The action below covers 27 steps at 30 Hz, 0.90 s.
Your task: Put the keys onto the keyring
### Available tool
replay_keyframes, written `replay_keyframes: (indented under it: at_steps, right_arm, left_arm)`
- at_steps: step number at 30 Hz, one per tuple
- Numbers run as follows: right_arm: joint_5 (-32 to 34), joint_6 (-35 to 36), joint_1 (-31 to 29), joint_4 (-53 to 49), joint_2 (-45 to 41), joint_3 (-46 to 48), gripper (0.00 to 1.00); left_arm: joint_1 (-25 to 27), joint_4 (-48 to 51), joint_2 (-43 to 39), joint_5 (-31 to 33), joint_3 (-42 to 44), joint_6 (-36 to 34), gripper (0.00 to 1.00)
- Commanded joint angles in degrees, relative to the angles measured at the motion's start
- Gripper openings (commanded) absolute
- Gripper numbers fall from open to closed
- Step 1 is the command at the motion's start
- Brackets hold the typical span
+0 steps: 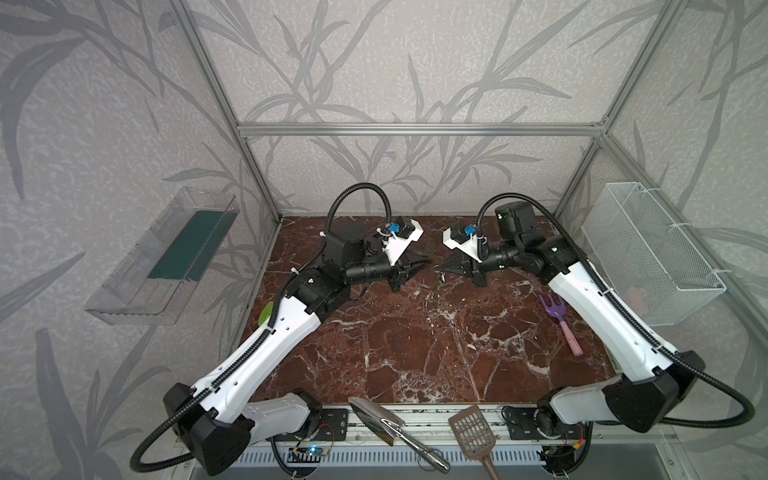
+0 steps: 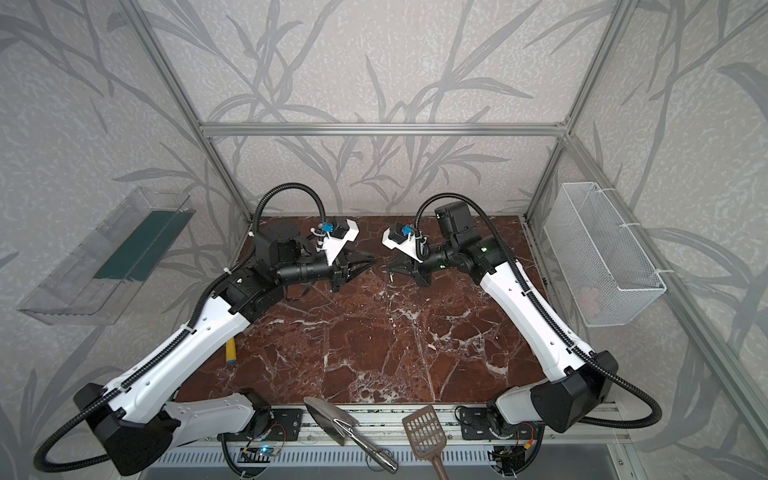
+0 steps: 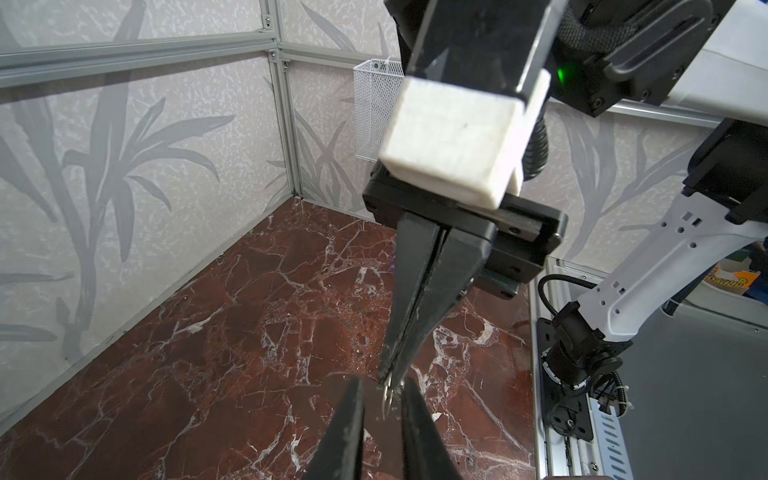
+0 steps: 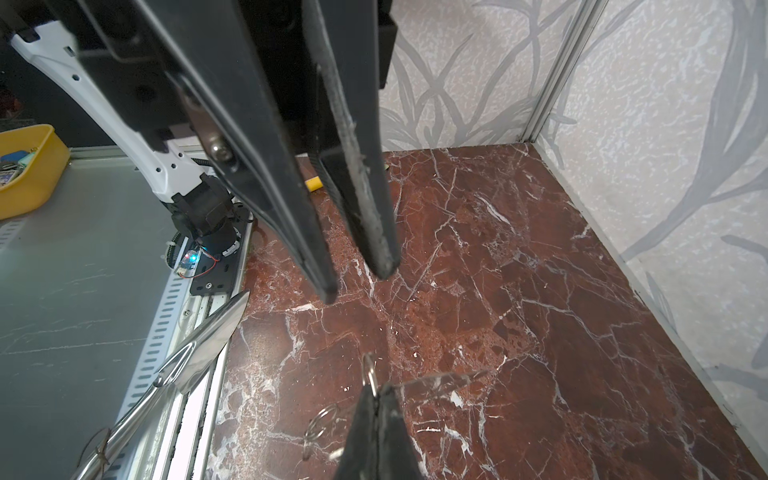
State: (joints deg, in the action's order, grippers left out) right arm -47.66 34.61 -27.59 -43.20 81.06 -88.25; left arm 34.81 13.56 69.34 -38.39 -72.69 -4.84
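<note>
Two top views first. Both show the left gripper point(image 1: 426, 262) and the right gripper point(image 1: 441, 267) nearly tip to tip above the rear of the marble tabletop point(image 1: 395, 353), with the keyring point(image 1: 440, 276) a small dark dangle under the right one's tip. No writing can be read from up here. In a top view a purple hand rake point(image 1: 559, 316) lies by the tabletop's right edge and a lime-green scoop point(image 1: 266, 313) at its left edge. In a top view the arms cover both, and only a yellow handle point(image 2: 230, 353) peeks out.

From the left wrist, that claw's own fingers point(image 3: 353, 415) stand a little apart with nothing between them, while the right jaws are pressed together on thin wire. Off the tabletop's front edge sits an orange label point(image 3: 725, 282), upside down and too cropped to read.

From the right wrist, the ring sits pinched at the closed tips, and a second wire loop point(image 4: 320, 419) shows just beside them. Whether the keys hang there I cannot tell. A yellow bin point(image 4: 25, 166) shows beyond the tabletop's front.
</note>
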Motion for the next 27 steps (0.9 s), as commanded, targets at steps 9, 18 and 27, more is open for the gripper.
replay_keyframes:
  at_steps: [9, 18, 27]
  right_arm:
    - [-2.26, 0.02, -0.22, 1.19, -1.08, 0.64, 0.0]
    - [-2.31, -0.24, -0.27, 1.72, -1.1, 0.89, 0.0]
    - [-1.99, -0.85, -0.24, 2.7, -1.02, 1.37, 0.0]
  left_arm:
    - [0.98, -1.21, 3.42, -2.33, -1.75, 0.37, 0.19]
    - [1.06, -0.21, 4.04, -1.45, -1.63, -0.26, 0.17]
    - [1.12, 0.68, 3.8, -1.06, -1.23, -0.66, 0.16]
